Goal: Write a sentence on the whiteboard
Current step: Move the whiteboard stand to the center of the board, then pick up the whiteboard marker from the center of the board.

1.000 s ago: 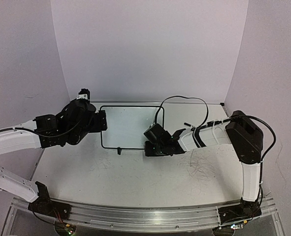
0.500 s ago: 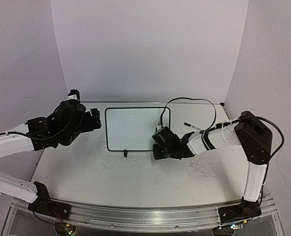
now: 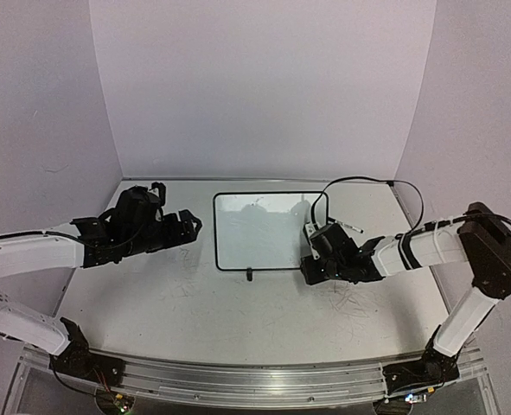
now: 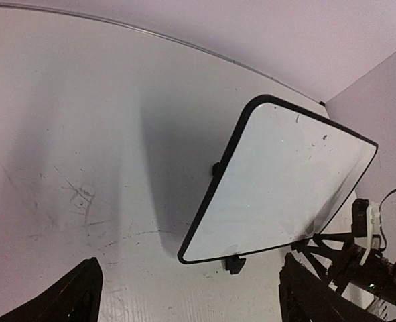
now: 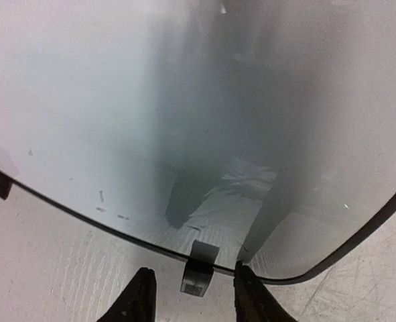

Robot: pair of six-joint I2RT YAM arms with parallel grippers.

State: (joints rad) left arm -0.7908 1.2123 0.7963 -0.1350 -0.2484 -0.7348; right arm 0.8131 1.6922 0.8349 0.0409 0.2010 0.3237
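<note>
While the left fingers hang back, the right fingers sit at the whiteboard's near right corner.
Overhead, the board stands on the desk, apart from the left fingers; left wrist shows those spread wide. Only the right wrist shows the right pair parted narrowly, straddling a black foot, not clamping it.

Table top: white and scuffed. Grey scribble marks lie right of centre, with fainter scratches toward the left. An aluminium rail runs along the near edge. Plain pale lilac walls enclose three sides.
</note>
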